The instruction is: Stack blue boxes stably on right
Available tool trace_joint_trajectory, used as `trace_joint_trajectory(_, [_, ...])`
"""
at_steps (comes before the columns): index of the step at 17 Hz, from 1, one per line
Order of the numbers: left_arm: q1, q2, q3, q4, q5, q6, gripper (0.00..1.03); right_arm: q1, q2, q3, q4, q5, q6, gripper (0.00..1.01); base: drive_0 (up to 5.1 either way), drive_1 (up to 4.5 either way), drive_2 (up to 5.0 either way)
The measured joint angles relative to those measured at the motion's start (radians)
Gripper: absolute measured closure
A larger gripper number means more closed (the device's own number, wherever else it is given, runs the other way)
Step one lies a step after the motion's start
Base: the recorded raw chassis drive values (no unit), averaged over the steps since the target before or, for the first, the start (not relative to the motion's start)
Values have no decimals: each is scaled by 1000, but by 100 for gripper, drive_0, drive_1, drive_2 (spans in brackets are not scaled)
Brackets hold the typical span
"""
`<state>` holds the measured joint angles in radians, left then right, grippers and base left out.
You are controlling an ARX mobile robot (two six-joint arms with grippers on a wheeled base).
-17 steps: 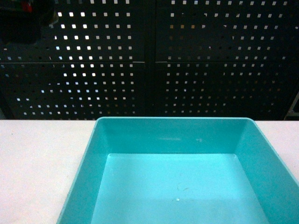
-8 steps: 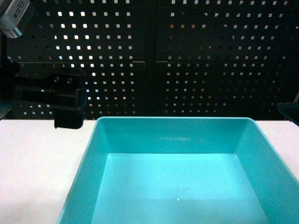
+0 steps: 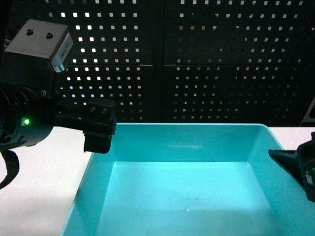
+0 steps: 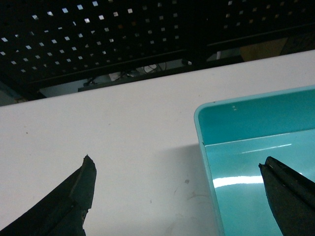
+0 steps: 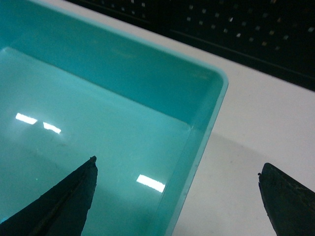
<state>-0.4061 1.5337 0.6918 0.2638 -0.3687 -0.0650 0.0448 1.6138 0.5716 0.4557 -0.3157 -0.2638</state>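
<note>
Filling the lower middle of the head view, a single blue box (image 3: pixel 187 196) sits on the white bench (image 3: pixel 44 162), its far wall running across the centre of the frame and its near edge cut off at the bottom. Behind the bench, across the whole upper half, stands a dark perforated panel (image 3: pixel 206 64) with light showing through its small square holes. Nothing lies inside the box.

The left pincer (image 4: pixel 179 196) straddles the box's left wall: in the left wrist view one dark finger (image 4: pixel 74 201) sits over the bare bench at lower left and the other over the box floor at lower right, spread wide with nothing between them but the rim. The right pincer (image 5: pixel 177 196) is likewise spread across the right wall, one finger over the floor, one over the bench.

Half a second ago the left arm (image 3: pixel 29 118) was only a dark block at the far left of the head view; it has since moved in to overlap the box's upper left corner, a green light showing on its body. The right arm, earlier a sliver at the right edge, now juts in at lower right.

The box is smooth, glossy plastic with sloping walls, rounded corners and a plain rim; its flat floor mirrors bright patches.
</note>
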Motion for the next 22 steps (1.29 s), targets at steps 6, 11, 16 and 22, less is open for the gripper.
trace_joint_trajectory(6, [-11, 69, -31, 12, -3, -53, 5, -13, 88, -66, 71, -14, -22, 3, 0, 0, 0])
trace_joint_trajectory(11, [-34, 71, -31, -6, -18, -92, 5, -34, 133, -135, 142, -2, -47, 3, 0, 0, 0])
trace_joint_trajectory(16, [-58, 67, -39, -18, -53, -130, 5, -46, 147, -177, 201, 9, -49, 38, 0, 0, 0])
trace_joint_trajectory(22, [-121, 23, -48, -160, -76, -247, 5, -68, 143, -205, 234, 1, 3, 90, 0, 0, 0])
